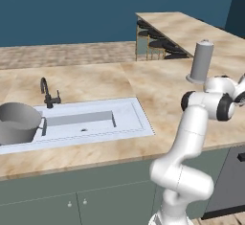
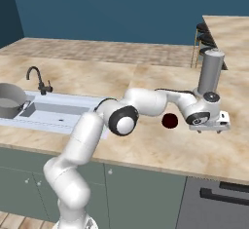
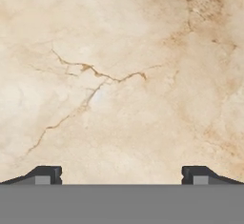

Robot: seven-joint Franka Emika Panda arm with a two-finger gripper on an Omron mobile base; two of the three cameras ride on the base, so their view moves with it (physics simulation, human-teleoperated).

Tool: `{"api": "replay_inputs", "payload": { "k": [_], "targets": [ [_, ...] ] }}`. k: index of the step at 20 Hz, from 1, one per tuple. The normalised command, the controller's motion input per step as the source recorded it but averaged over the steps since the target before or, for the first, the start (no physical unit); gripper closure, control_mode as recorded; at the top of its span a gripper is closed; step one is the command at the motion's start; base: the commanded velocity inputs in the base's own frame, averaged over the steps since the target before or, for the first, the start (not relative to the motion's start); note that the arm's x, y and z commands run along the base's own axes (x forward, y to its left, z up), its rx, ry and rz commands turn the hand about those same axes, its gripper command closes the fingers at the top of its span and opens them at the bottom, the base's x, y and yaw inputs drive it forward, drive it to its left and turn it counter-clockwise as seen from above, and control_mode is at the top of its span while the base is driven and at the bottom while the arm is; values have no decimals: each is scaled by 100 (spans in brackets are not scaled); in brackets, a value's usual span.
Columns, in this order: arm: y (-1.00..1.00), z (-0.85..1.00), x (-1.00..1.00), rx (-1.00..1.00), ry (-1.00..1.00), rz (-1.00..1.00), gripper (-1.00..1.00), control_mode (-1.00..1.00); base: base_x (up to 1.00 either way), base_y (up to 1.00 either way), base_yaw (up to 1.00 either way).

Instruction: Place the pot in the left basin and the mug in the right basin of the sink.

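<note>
I see a beige marble surface [image 1: 95,83] with brown veins — up close it shows fine cracks. A tall grey domed-top cylinder [image 1: 201,61] stands upright on it. Beyond, a raised beige bar top [image 1: 186,28] with dark round stools [image 1: 158,44] tucked beside it. Grey-green cabinet doors [image 1: 72,195] run below — a dark oven front [image 2: 219,199] sits alongside. Behind everything, a dark blue wall [image 1: 72,8].

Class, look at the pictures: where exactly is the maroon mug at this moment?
In the right base view, the mug stands on the marble counter, right of the sink, between the arm's elbow and the open gripper, in front of the grey cylinder.
</note>
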Motion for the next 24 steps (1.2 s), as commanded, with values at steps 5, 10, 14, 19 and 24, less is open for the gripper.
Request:
{"api": "replay_inputs", "payload": {
  "k": [5, 10, 14, 19, 24],
  "targets": [
    [89, 0, -22, -13, -12, -2, -100, -100, 0, 0, 0],
    [91, 0, -29, -19, -10, -4, -100, -100, 0, 0, 0],
    [78, 0, -27, -20, -8, -8, -100, -100, 0, 0, 0],
    [61, 0, -11, -16, -10, -8, -100, -100, 0, 0, 0],
    [26, 2, 0, -4, -7, -10, -100, -100, 0, 0, 0]
  ]
}}
